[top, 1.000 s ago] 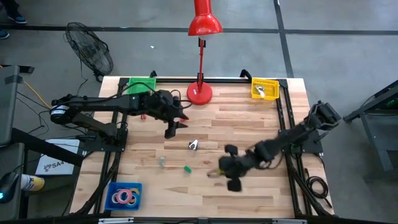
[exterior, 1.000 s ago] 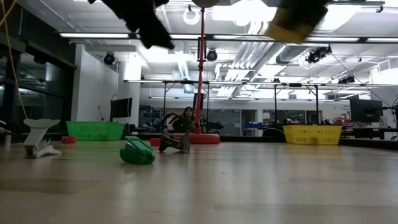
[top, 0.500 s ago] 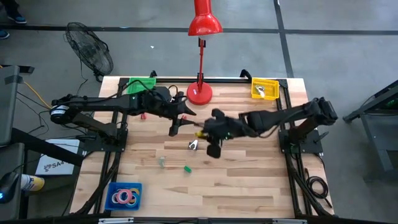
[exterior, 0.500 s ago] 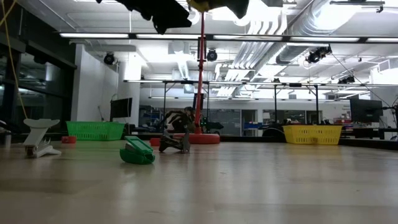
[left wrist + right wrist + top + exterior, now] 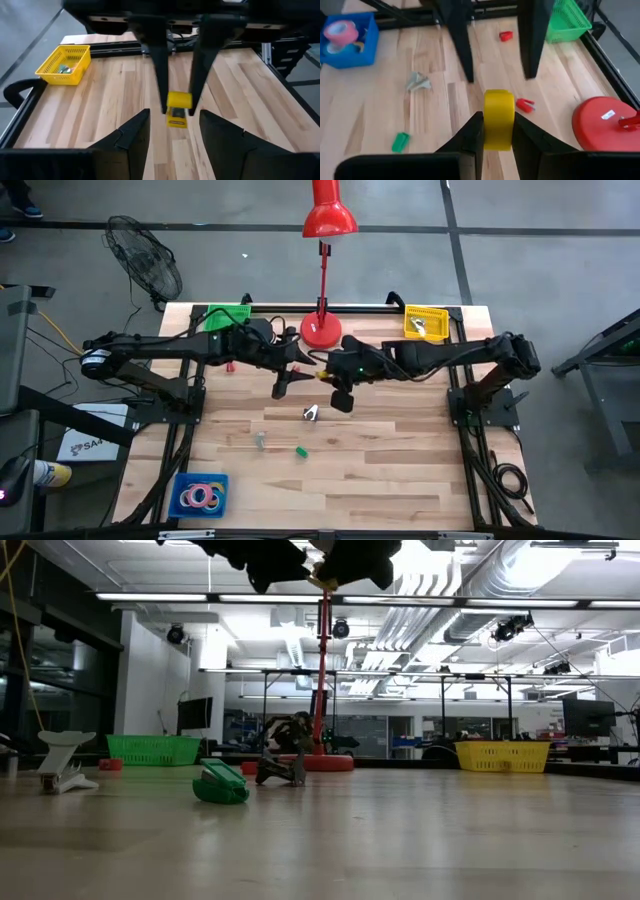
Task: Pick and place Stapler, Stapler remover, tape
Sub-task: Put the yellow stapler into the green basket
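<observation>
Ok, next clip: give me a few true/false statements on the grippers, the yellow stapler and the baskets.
1. The right gripper is shut on the yellow stapler. True.
2. The left gripper holds the yellow stapler. False: its fingers stand open on either side of the stapler, apart from it.
3. The blue bin holds tape rolls. True.
4. The two grippers are at opposite table ends. False: they face each other near the lamp base.
5. The green basket sits in the near left corner. False: it is at the far left edge.
</observation>
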You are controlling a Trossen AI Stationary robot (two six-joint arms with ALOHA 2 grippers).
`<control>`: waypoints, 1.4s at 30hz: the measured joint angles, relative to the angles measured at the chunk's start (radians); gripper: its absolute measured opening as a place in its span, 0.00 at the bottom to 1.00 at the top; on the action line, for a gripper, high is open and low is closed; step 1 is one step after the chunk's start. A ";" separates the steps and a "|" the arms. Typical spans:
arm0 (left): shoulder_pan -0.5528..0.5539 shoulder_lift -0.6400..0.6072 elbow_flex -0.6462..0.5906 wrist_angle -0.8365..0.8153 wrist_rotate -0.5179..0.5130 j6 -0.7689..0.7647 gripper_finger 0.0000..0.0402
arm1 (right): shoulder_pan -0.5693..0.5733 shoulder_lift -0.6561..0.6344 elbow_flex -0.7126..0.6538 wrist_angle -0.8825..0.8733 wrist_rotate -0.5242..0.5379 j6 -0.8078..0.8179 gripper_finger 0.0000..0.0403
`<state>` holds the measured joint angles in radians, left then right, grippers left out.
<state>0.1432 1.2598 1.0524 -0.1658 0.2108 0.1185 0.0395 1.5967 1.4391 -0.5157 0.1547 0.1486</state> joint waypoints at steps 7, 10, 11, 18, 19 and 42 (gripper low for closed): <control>0.000 0.000 0.000 0.000 0.000 -0.002 0.42 | -0.008 0.000 0.000 0.020 -0.007 -0.050 0.16; 0.000 0.000 0.000 0.000 -0.001 -0.009 0.42 | -0.008 0.000 0.000 0.054 -0.007 -0.061 0.16; 0.000 0.000 0.000 0.000 -0.002 -0.010 0.42 | -0.008 0.000 0.000 0.060 -0.005 -0.062 0.16; 0.001 0.000 0.000 0.000 -0.008 -0.011 0.42 | -0.020 0.000 0.000 0.101 -0.009 -0.071 0.16; 0.001 0.000 0.000 0.000 -0.009 -0.011 0.42 | -0.020 0.000 0.000 0.102 -0.010 -0.077 0.16; 0.000 0.000 0.000 0.069 0.022 -0.013 0.42 | -0.020 0.000 0.000 0.117 -0.009 -0.077 0.16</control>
<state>0.1436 1.2594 1.0523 -0.0963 0.2329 0.1051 0.0193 1.5970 1.4387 -0.3985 0.1459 0.0711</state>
